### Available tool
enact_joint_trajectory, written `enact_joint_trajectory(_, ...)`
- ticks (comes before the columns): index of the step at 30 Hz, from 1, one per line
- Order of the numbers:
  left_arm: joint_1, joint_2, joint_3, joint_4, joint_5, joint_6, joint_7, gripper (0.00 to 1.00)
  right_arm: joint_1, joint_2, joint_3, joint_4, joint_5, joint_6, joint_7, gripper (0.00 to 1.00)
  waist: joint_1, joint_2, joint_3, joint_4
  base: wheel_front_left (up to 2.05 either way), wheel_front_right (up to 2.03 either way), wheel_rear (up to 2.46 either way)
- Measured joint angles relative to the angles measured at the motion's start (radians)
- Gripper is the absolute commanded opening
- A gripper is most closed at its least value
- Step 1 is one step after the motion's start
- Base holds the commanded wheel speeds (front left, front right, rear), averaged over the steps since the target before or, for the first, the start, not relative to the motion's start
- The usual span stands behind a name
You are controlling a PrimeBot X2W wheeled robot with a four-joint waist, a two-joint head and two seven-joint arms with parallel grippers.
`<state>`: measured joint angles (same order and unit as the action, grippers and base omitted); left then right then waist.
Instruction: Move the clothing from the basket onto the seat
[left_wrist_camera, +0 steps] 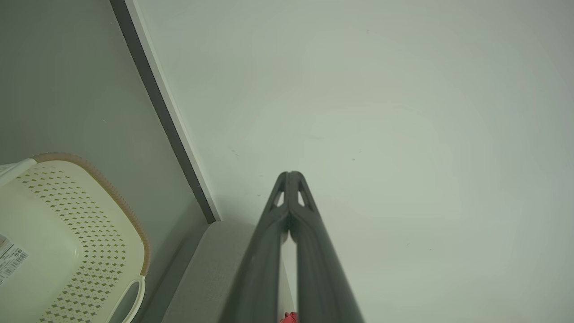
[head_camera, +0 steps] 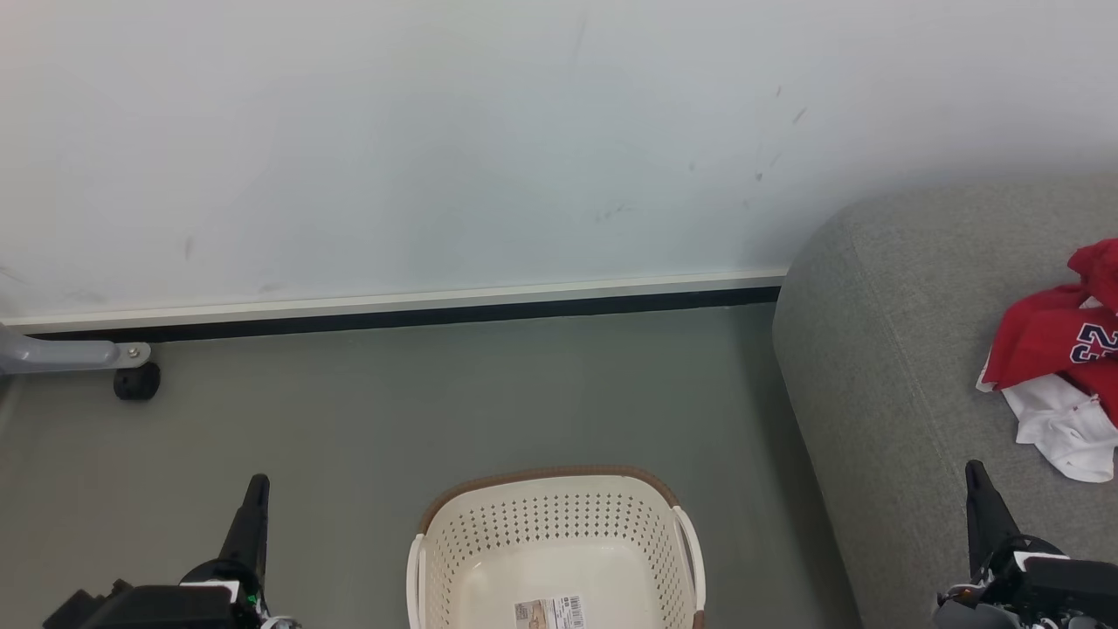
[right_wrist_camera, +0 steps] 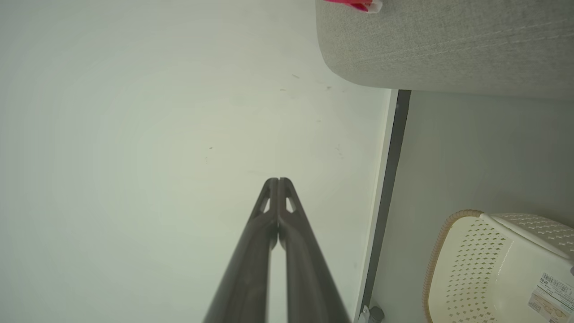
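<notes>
Well, the clothing (head_camera: pixel 1057 341), seemingly soft, light and best pinched at a raised fold, lies heaped on the seat (head_camera: pixel 882 349), outside the basket (head_camera: pixel 550 524), with left claw (head_camera: pixel 256 489) and right claw (head_camera: pixel 976 480) closed, empty.

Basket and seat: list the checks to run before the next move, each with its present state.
1. The basket emptied: ok for the part in view; its bottom shows bare around the barcode sticker.
2. The clothing lying on the seat: ok; the red and white pile rests on the grey cushion.
3. The whole pile on the seat: cannot tell; it runs past the head view's right edge.
4. The left gripper shut, holding nothing: ok.
5. The right gripper shut, holding nothing: ok.
6. Both grippers apart from the basket: ok.
</notes>
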<state>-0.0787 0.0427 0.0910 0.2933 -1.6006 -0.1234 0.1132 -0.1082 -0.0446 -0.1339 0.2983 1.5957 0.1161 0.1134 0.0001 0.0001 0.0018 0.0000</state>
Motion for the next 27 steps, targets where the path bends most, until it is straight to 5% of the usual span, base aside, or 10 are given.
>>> enact_joint_trajectory(27, 0.0, 0.0, 0.0, 0.001, 0.0, 0.0, 0.0, 0.0, 0.0, 0.0, 0.0, 0.0, 0.0, 0.002, 0.0, 0.0, 0.0, 0.0, 0.0, 0.0, 0.0, 0.0, 0.0)
